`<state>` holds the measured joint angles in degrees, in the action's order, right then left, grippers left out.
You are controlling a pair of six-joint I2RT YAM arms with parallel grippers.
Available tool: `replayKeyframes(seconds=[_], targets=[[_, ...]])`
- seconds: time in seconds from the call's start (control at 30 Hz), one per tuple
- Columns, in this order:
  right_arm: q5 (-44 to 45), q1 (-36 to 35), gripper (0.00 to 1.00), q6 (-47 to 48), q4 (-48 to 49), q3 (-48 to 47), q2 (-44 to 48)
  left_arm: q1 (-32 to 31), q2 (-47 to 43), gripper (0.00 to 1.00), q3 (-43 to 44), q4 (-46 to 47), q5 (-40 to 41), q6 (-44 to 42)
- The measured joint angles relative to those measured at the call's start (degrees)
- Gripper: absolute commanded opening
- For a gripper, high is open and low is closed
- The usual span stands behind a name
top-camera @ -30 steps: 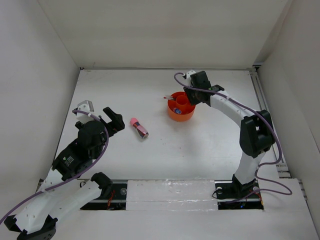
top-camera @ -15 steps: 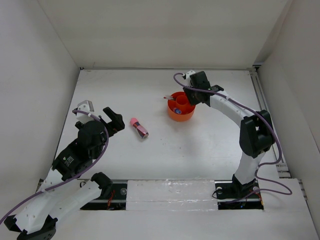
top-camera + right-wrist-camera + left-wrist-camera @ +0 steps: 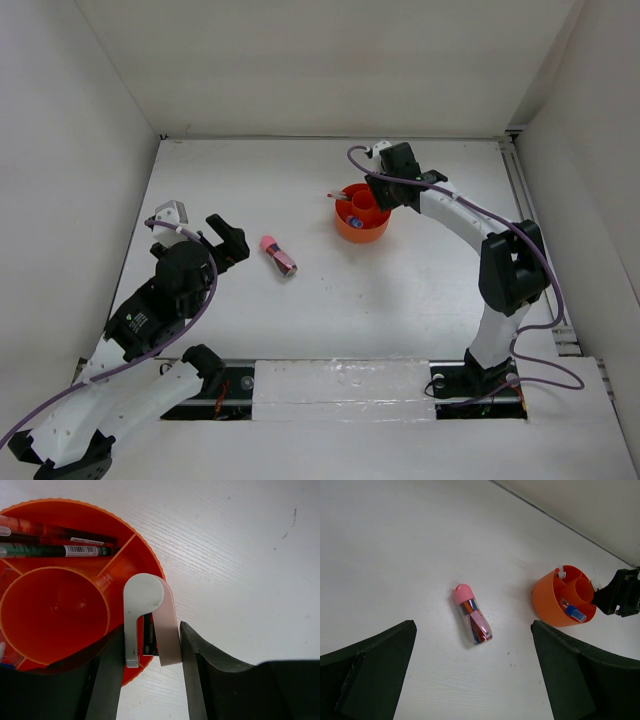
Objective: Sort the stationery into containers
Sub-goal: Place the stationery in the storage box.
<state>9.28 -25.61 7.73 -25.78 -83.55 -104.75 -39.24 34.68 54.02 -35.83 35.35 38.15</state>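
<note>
From above, I see the orange tub (image 3: 374, 234). The right gripper (image 3: 384, 192) sits at its far rim, and the pink-capped tube (image 3: 278, 256) lies well left of it.

Left wrist: my left gripper (image 3: 472, 625) is spread wide, and the tube lies flat, left of the tub.

Right wrist: the fingers pinch the white-and-pink stapler-like piece (image 3: 145, 597) over the tub's outer compartment.

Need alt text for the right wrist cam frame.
The right gripper holds a white-and-pink stapler between its fingers, above the edge of a round orange tub. Three pens lie in an outer compartment of the tub; its central cup looks empty.
</note>
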Motion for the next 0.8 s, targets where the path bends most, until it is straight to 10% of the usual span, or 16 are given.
replayKeyframes(seconds=[0.8], targets=[[1.44, -0.39, 0.57, 0.00, -0.79, 0.00, 0.52, 0.00, 0.00, 0.99, 0.00, 0.00, 0.00, 0.00]])
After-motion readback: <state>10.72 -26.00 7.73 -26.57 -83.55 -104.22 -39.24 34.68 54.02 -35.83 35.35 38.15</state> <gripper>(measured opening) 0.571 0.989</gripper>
